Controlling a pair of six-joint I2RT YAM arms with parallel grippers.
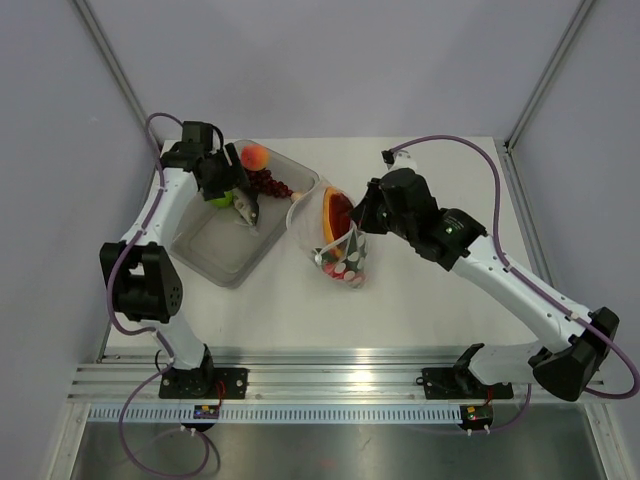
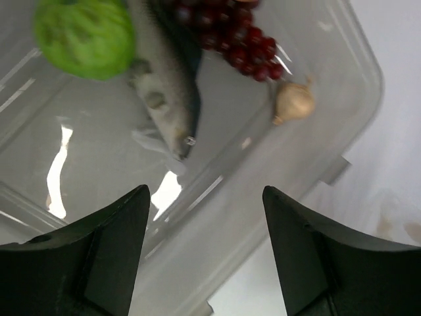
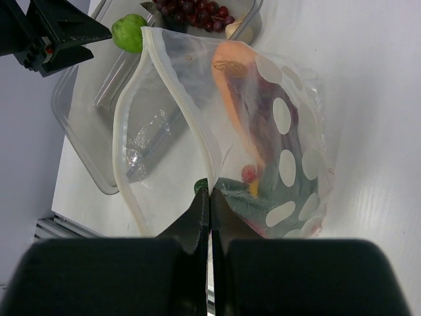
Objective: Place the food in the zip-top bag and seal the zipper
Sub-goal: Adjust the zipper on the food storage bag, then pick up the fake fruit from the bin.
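The zip-top bag (image 1: 342, 258) is held up over the table with its mouth toward the tray. My right gripper (image 1: 357, 232) is shut on the bag's mouth edge (image 3: 210, 192). The zipper (image 3: 176, 92) stands apart in a wide loop. Inside the bag (image 3: 293, 138) are an orange-red wedge (image 3: 233, 92), a dark-green piece (image 3: 253, 201) and other food. My left gripper (image 2: 204, 197) is open and empty above the clear grey tray (image 1: 215, 250). In the tray lie a lime (image 2: 84, 36), dark-red grapes (image 2: 240, 39) and a peach (image 1: 255, 156).
A grey toy fish (image 2: 164, 85) and a small garlic bulb (image 2: 294, 102) also lie in the tray (image 2: 358, 125). Grey walls stand close on both sides. A metal rail (image 1: 330, 385) runs along the near edge.
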